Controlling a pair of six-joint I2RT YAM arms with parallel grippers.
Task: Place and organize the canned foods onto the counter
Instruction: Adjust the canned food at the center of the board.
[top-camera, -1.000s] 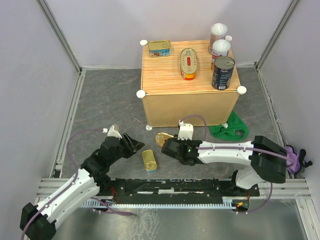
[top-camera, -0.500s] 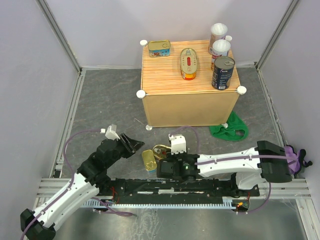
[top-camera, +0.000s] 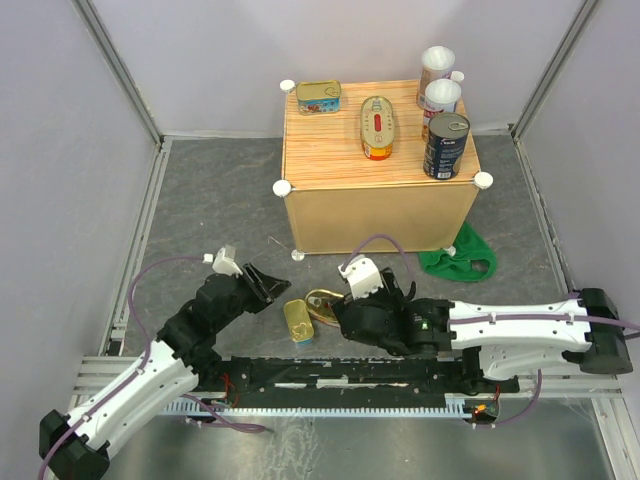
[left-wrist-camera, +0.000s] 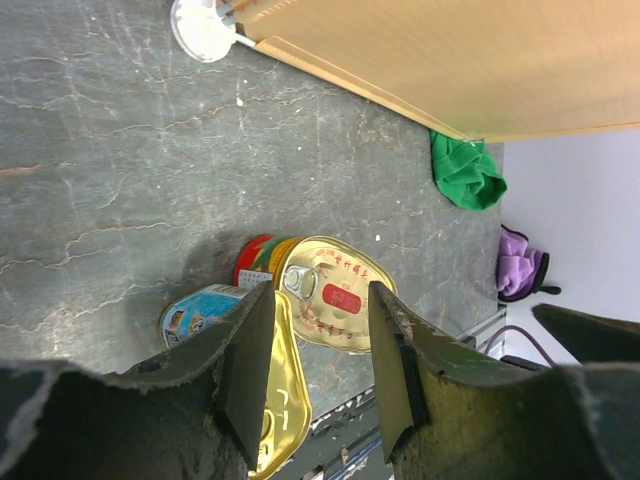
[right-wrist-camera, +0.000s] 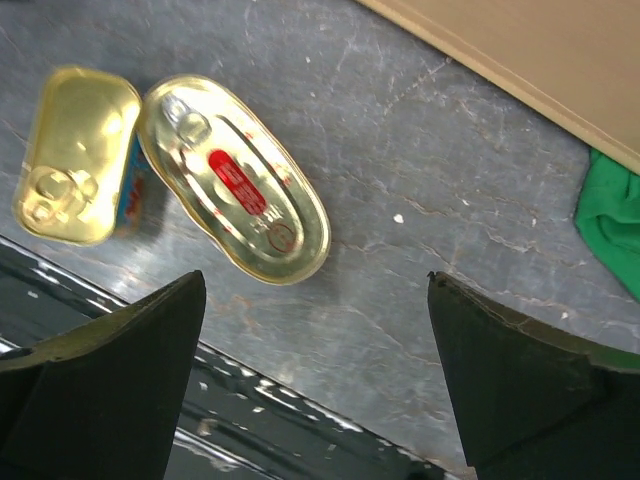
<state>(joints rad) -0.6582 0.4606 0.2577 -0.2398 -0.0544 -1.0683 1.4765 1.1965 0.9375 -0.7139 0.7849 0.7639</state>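
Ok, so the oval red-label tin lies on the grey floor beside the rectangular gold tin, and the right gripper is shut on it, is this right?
Only the grip is wrong: the right wrist view shows the right gripper open, holding nothing. The oval tin does lie on the grey floor beside the rectangular gold tin.

Grey marbled floor (top-camera: 210, 200): carries the counter (top-camera: 380, 215) towards the rear. Near the front, a loose rectangular tin (top-camera: 298, 322) and a loose oval tin (top-camera: 322, 303) lie touching, gold lids up. A green cloth (top-camera: 458, 255) lies crumpled at the counter's right front corner.

Counter top, along its back and right side: placed rectangular tin (top-camera: 318, 97), placed oval tin (top-camera: 377, 127), rear white-lidded cylinder (top-camera: 436, 70), front white-lidded cylinder (top-camera: 440, 100), dark blue cylinder (top-camera: 445, 146). The cylinders stand upright.
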